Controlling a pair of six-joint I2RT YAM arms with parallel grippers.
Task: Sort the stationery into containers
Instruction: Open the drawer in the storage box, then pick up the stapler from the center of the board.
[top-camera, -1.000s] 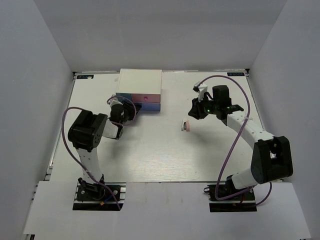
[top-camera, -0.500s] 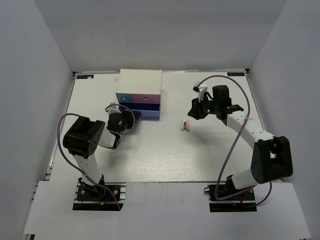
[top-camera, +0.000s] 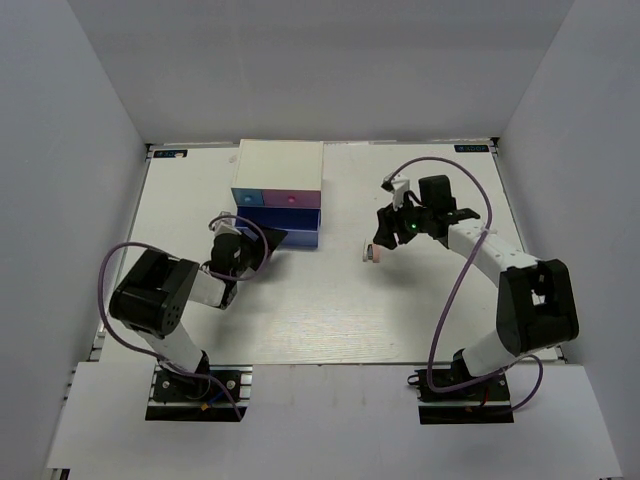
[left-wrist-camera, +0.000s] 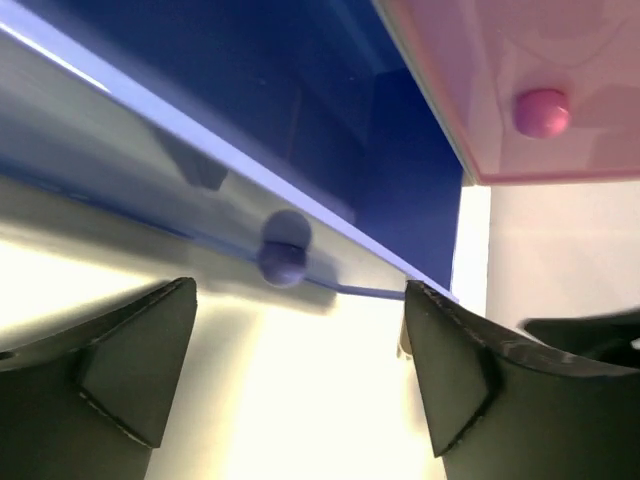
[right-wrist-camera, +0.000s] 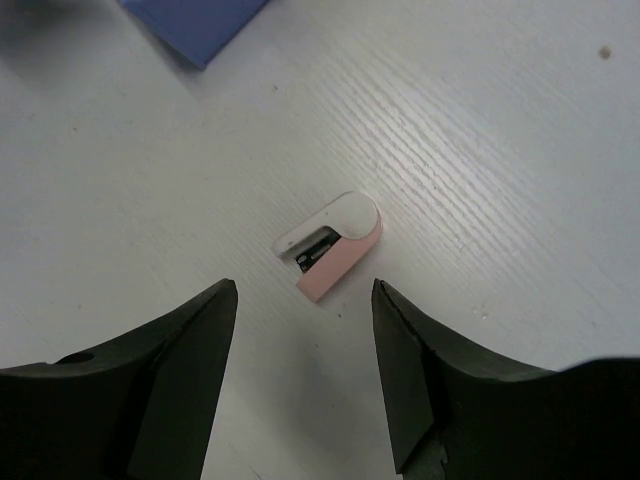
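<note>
Now the left claw (left-wrist-camera: 298, 335) has released the round purple knob (left-wrist-camera: 283, 262) and stands wide, leaving the purple plastic drawer (top-camera: 298, 233) pulled out of the white-topped box (top-camera: 281, 165). The right claw (right-wrist-camera: 303, 305) has widened above the small pink-and-white stapler, which lies unheld near the centre of the counter (top-camera: 300, 320). A container is apparently ready to receive it.

One box, three drawers, one loose piece, two grippers

We count one white-topped box (top-camera: 280, 160) with three drawers: one light blue drawer (top-camera: 246, 198), one pink drawer (top-camera: 298, 198) and one purple drawer (top-camera: 303, 226). There is also one pink-and-white stationery piece (right-wrist-camera: 330, 245) and two two-fingered grippers, the left gripper (left-wrist-camera: 300, 370) and the right gripper (right-wrist-camera: 303, 300).
</note>
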